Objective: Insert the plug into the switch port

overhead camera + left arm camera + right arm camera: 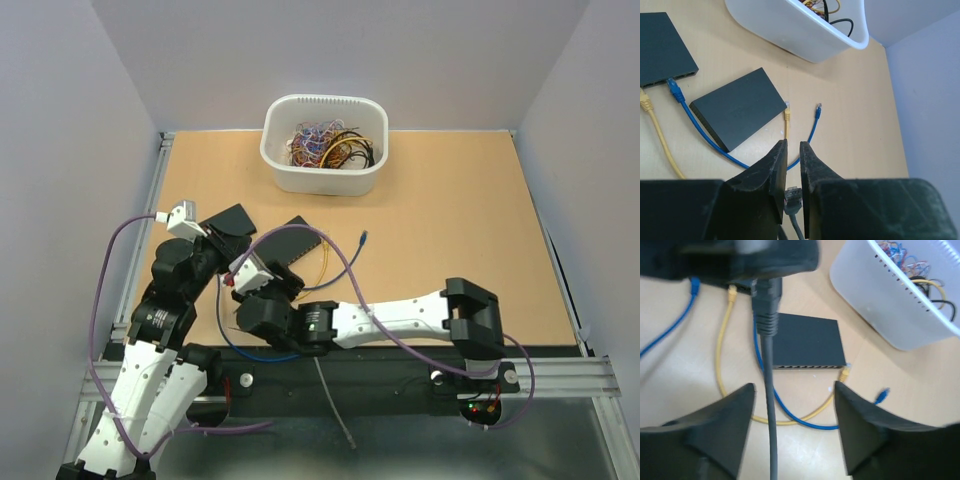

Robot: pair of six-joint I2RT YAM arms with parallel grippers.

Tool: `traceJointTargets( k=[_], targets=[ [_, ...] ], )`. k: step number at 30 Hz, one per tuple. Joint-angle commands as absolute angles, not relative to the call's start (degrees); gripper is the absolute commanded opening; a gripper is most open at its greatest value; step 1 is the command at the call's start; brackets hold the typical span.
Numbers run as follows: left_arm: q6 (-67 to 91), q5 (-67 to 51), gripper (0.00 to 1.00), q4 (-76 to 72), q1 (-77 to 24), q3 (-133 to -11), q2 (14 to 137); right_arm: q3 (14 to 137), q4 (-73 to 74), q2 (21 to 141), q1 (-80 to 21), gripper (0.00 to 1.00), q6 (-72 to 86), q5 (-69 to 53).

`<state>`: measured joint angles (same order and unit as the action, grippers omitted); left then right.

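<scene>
My left gripper (793,145) is shut on a grey plug (792,194), whose grey cable (771,410) hangs down from it. In the right wrist view the left gripper (750,260) is a dark blur at the top with the plug's boot (767,315) below it. My right gripper (794,386) is open wide, and the grey cable passes between its fingers untouched. A black switch (805,342) lies beyond, its port row facing this camera. It also shows in the left wrist view (737,107). In the top view both grippers (235,228) (283,282) crowd over the switch (303,238).
A second black switch (660,50) at left has a blue cable (695,122) and a yellow cable (660,137) plugged in. A loose yellow plug (787,106) lies at the near switch's corner, a loose blue plug (818,108) beside it. A white bin (323,178) of wires stands behind.
</scene>
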<state>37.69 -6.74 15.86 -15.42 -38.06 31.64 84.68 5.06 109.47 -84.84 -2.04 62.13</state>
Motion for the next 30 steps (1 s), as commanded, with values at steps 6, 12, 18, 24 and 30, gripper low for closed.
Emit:
traceJointTargets(
  k=[6,12,18,24,30],
  targets=[
    [34.1,-9.9,0.0,9.8,-15.7,-36.8,29.0,70.3,0.3,79.9,-76.6,0.87,18.8,30.4],
    [34.5,-17.6,0.0,1.0,-15.6,-33.5,25.5,50.9,-18.1,60.0,-60.5,0.71,28.9,0.6],
    [38.8,-28.5,0.0,-12.9,-15.7,-29.2,23.0,46.6,-32.8,61.2,-55.0,0.58,37.1,-20.4],
    [41.7,-35.4,0.0,-22.4,-15.7,-27.9,20.5,47.2,-45.3,69.1,-53.2,0.48,45.3,-34.5],
    [42.7,-37.6,0.0,-25.8,-15.6,-27.2,19.5,48.2,-52.4,73.8,-53.1,0.47,48.4,-36.2]
  ],
)
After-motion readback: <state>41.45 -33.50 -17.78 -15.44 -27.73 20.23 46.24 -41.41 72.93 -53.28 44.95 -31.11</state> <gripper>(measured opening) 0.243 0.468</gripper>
